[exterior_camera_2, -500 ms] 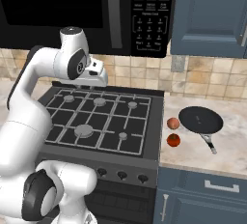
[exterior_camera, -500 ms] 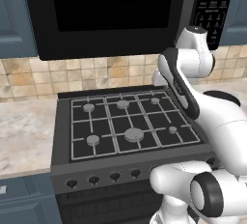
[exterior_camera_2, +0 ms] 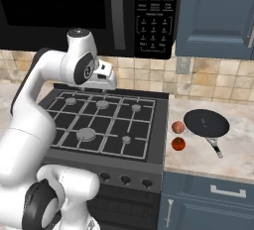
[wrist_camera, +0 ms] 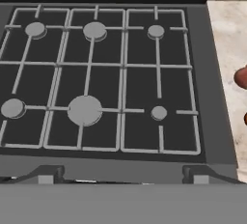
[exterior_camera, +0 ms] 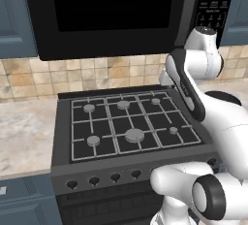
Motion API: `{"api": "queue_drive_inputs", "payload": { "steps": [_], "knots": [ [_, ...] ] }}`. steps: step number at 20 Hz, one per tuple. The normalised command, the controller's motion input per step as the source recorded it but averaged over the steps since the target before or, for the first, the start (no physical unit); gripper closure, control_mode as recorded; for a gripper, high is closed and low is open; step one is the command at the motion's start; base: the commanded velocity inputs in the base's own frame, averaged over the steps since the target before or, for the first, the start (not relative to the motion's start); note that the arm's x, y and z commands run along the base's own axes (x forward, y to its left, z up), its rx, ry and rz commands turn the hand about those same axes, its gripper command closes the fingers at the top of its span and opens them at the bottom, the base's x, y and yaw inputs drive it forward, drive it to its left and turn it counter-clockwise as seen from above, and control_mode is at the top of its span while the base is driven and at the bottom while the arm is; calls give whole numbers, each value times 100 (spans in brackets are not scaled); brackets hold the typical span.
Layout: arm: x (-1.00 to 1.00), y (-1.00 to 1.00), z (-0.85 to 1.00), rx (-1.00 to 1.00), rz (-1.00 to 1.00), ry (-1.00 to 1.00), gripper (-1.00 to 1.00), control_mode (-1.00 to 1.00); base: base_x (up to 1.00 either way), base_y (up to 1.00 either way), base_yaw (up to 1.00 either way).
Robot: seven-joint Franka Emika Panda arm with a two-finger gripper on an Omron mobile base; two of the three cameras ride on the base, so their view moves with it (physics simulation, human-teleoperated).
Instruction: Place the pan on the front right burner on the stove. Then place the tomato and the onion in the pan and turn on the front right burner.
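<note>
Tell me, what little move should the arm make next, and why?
Probably swing the gripper right toward the pan. The pan sits on the counter beside the stove, with the tomato and onion next to it, and the front right burner is bare.

The white arm rises from the near side and bends at a raised elbow, its wrist held high. The gripper (exterior_camera_2: 110, 78) points downward; whether its fingers are parted cannot be told.
</note>
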Motion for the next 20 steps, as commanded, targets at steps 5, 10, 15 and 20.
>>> {"api": "queue_drive_inputs", "payload": {
  "steps": [5,10,15,20],
  "knots": [
    [-1,-47,0,0,-2,-2,-100,-100,0,0,0],
    [0,-60,0,2,-4,0,-100,-100,0,0,0],
    [0,-64,0,0,-3,0,-100,-100,0,0,0],
    [0,-61,0,0,-1,0,-100,-100,0,0,0]
  ]
}}
